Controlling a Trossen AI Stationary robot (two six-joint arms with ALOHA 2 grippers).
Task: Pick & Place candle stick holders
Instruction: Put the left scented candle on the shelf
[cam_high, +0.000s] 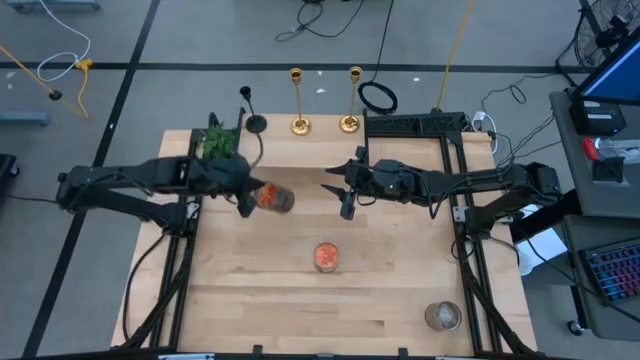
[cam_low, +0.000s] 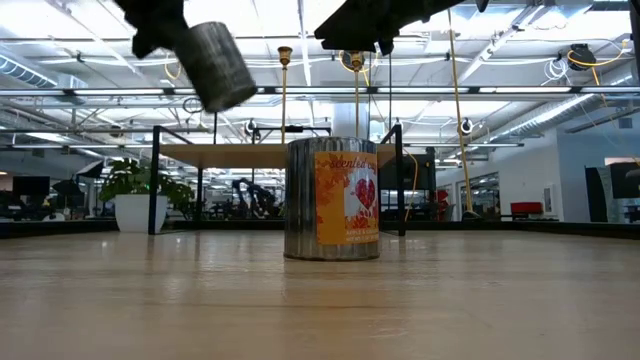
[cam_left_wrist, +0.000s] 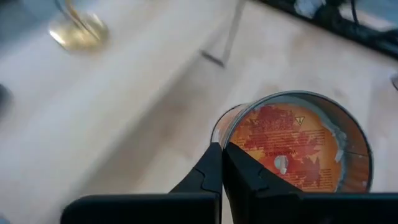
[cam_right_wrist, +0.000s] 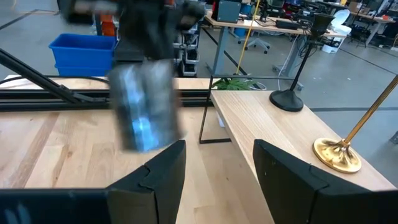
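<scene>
Two gold candle stick holders (cam_high: 297, 102) (cam_high: 352, 100) and a shorter black one (cam_high: 251, 112) stand upright on their round bases along the table's far edge. My left gripper (cam_high: 250, 196) is left of centre, above the table, shut on a metal candle tin (cam_high: 273, 198) with an orange label inside. The tin also shows in the low view (cam_low: 218, 66). My right gripper (cam_high: 340, 192) hangs open and empty right of centre, facing the tin. In the right wrist view a gold base (cam_right_wrist: 336, 155) and the black base (cam_right_wrist: 288, 100) lie ahead. My left gripper (cam_left_wrist: 222, 149) holds the tin by its rim wall (cam_left_wrist: 219, 133). One finger is inside the open mouth and one outside. The tin is lifted clear of the table and tilted, as the low view shows.
A second candle tin (cam_high: 326, 257) stands at the table's middle. A glass jar (cam_high: 442, 316) sits near the front right corner. A green plant (cam_high: 218, 142) is at the far left. Black frame rails (cam_high: 455, 215) run along both sides.
</scene>
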